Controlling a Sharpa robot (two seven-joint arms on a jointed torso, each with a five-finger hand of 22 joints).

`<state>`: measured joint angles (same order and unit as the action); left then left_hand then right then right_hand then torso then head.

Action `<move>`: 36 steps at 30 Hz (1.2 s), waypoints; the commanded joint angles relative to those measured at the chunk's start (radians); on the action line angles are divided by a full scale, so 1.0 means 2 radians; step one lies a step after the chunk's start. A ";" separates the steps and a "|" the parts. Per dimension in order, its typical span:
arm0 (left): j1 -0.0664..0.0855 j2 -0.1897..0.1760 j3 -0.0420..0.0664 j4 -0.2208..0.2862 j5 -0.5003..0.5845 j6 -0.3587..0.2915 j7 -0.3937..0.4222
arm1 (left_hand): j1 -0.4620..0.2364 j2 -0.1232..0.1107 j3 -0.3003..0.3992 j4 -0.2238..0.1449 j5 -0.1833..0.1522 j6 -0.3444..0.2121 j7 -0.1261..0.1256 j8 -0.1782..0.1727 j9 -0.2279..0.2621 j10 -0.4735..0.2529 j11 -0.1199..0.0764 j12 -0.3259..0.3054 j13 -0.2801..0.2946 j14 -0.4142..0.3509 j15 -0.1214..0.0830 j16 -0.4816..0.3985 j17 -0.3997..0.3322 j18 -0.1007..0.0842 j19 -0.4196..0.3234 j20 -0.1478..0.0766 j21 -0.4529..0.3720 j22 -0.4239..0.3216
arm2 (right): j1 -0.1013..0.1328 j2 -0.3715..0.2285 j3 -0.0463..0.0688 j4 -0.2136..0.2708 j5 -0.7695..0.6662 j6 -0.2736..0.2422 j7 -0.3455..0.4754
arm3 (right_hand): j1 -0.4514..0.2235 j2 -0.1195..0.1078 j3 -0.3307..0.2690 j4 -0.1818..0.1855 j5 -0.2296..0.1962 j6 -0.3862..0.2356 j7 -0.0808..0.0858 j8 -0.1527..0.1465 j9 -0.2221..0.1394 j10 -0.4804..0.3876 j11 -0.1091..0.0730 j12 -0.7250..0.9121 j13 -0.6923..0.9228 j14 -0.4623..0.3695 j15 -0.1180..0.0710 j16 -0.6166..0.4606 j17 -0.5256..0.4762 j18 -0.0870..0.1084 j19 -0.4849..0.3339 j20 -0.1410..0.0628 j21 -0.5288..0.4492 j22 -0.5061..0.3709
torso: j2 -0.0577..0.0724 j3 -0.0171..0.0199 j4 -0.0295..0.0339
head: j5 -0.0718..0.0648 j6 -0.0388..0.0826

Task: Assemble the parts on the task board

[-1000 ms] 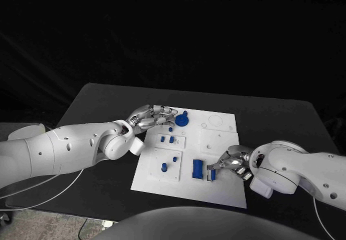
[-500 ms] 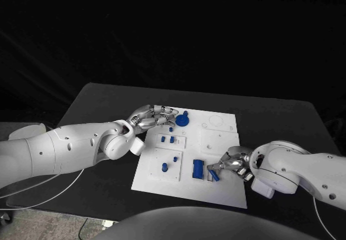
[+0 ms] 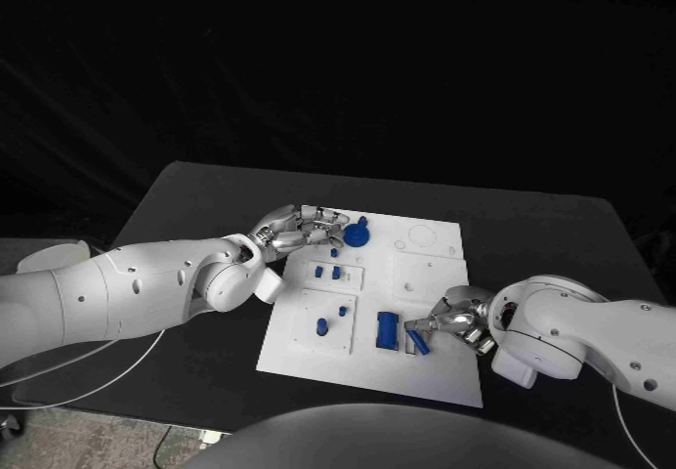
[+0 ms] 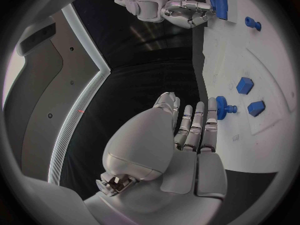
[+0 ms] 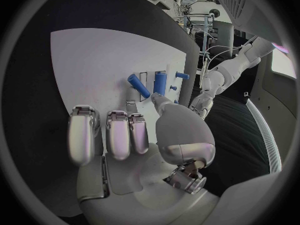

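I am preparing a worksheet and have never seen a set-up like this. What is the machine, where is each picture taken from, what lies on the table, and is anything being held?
This is a robot with two white arms, each ending in a silver hand. One picture looks down from a camera on its head; the two round ones come from cameras at its wrists, behind each hand.

On the black table lies a white task board carrying small blue parts. The left hand sits at the board's far edge, fingers near a blue gear; it is not gripping it. The right hand is at the near right, fingertips touching a slanted blue bar beside a blue block; a firm grip is not clear there.
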<state>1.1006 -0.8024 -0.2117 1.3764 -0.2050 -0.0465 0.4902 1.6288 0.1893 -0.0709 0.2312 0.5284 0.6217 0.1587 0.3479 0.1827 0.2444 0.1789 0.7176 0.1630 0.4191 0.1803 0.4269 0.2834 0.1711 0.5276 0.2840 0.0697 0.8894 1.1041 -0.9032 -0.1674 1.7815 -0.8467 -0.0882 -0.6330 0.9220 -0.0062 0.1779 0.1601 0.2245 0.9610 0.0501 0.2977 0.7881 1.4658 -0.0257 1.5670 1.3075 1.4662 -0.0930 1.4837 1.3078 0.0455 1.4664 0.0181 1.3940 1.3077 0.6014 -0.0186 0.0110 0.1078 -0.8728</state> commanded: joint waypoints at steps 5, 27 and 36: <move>0.000 0.002 0.000 0.000 0.001 0.011 0.002 | 0.002 0.003 0.005 -0.002 0.004 -0.001 0.004 -0.001 -0.001 0.002 0.004 -0.002 -0.001 0.000 0.004 0.003 -0.001 -0.007 0.001 0.001 0.001 0.000 | 0.000 0.001 0.000 0.001 -0.005 0.020 -0.001 | 0.029 -0.010 0.000 -0.022 0.002 -0.009 0.002 0.001 0.001 0.053 0.002 0.002 0.132 0.033 0.004 -0.003 0.022 -0.001 0.017 0.003 -0.004 0.102 | 0.000 0.0001 0.0004 | 0.000 0.000; 0.000 0.003 0.000 -0.001 0.001 0.013 0.002 | 0.004 0.003 0.010 -0.007 0.006 -0.001 0.005 -0.001 -0.002 0.002 0.005 -0.003 -0.003 -0.001 0.004 0.004 -0.001 -0.007 0.001 0.001 0.001 0.001 | 0.000 0.005 0.000 0.001 -0.008 0.030 0.001 | 0.115 -0.003 0.034 -0.092 0.153 -0.018 -0.001 0.016 -0.002 0.053 0.001 0.002 0.132 0.033 0.003 -0.004 0.019 0.000 0.016 0.003 -0.005 0.102 | 0.000 0.0000 0.0001 | 0.002 0.000; 0.000 0.003 0.000 -0.001 0.001 0.013 0.001 | 0.005 0.002 0.011 -0.007 0.006 -0.001 0.005 -0.002 -0.002 0.002 0.005 -0.003 -0.003 -0.001 0.004 0.004 -0.001 -0.007 0.001 0.001 0.001 0.001 | 0.000 -0.001 0.000 0.008 0.000 0.013 0.002 | 0.106 -0.001 0.043 -0.092 0.184 -0.003 -0.007 0.028 -0.001 0.053 -0.005 0.002 0.132 0.033 -0.001 -0.003 0.021 -0.001 0.018 -0.001 -0.001 0.103 | 0.000 0.0002 0.0004 | 0.004 0.000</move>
<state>1.1004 -0.7991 -0.2117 1.3739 -0.2048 -0.0409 0.4880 1.6329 0.1934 -0.0570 0.2172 0.5364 0.6181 0.1623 0.3479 0.1798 0.2482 0.1826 0.7176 0.1588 0.4156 0.1838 0.4307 0.2826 0.1711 0.5276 0.2840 0.0697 0.8902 1.1041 -0.9031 -0.1673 1.7933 -0.8526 -0.0445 -0.6317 1.1375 -0.0181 0.2602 -0.0264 0.5869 0.9276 0.0586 0.3478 0.7825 1.4660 -0.0295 1.5670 1.3073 1.4659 -0.0860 1.4762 1.3075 0.0455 1.4663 0.0254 1.3883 1.3074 0.6010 -0.0185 0.0114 0.1139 -0.8728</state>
